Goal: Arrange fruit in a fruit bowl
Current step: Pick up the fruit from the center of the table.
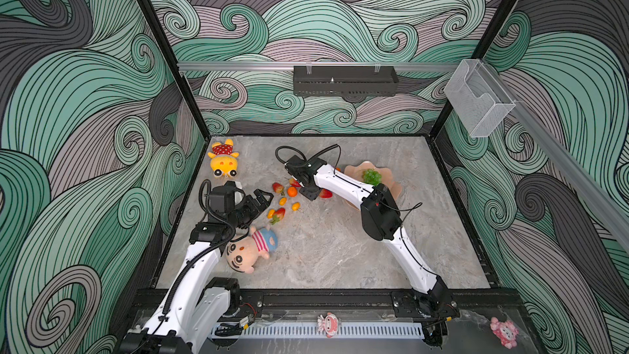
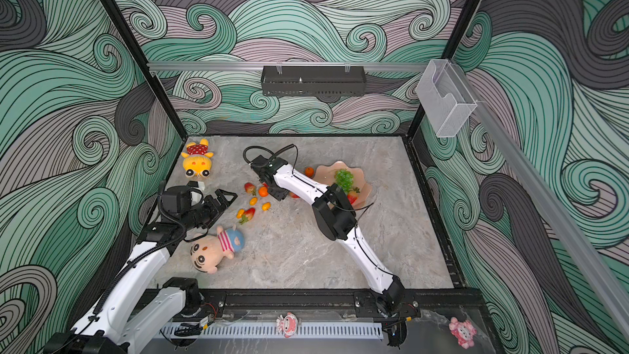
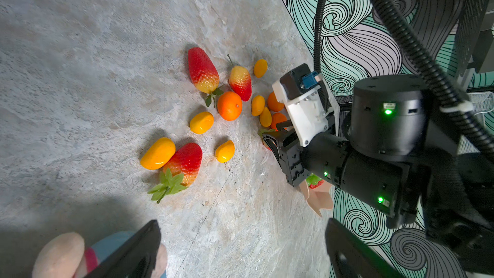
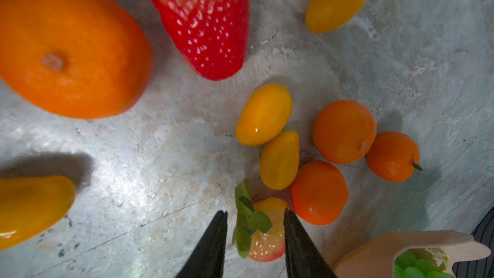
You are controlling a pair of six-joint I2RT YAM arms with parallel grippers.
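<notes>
Checking right end effector (image 4: 256, 236): low over the desk (image 4: 160, 156), straddling the target strawberry (image 4: 267, 242). Partly open. Touching the berry on one side, small gap past the green leaves on the other, so no clamp visible yet. Narrow spread probably on purpose: hard up against a small tangerine (image 4: 319, 192) and a kumquat (image 4: 279, 160), no room to go wider without knocking them.

Looks like a pick of a piece near the fruit bowl (image 1: 388, 173), for a short carry. Bowl near that end effector, partly hidden under the right arm in both top views. Already holding the grape bunch (image 1: 371, 176) plus a second strawberry (image 2: 352, 197) by the near rim.

Left end effector (image 3: 243, 223): wide open, empty, hovering above the desk close to the striped plush doll (image 1: 253, 248). Standing off, presumably to leave the pile free for the right arm.

Rest of the fruit loose on the desk between the arms: large tangerine (image 1: 292, 191), red strawberry (image 1: 278, 188), scattered kumquats. Most of the job left, judging by that.
</notes>
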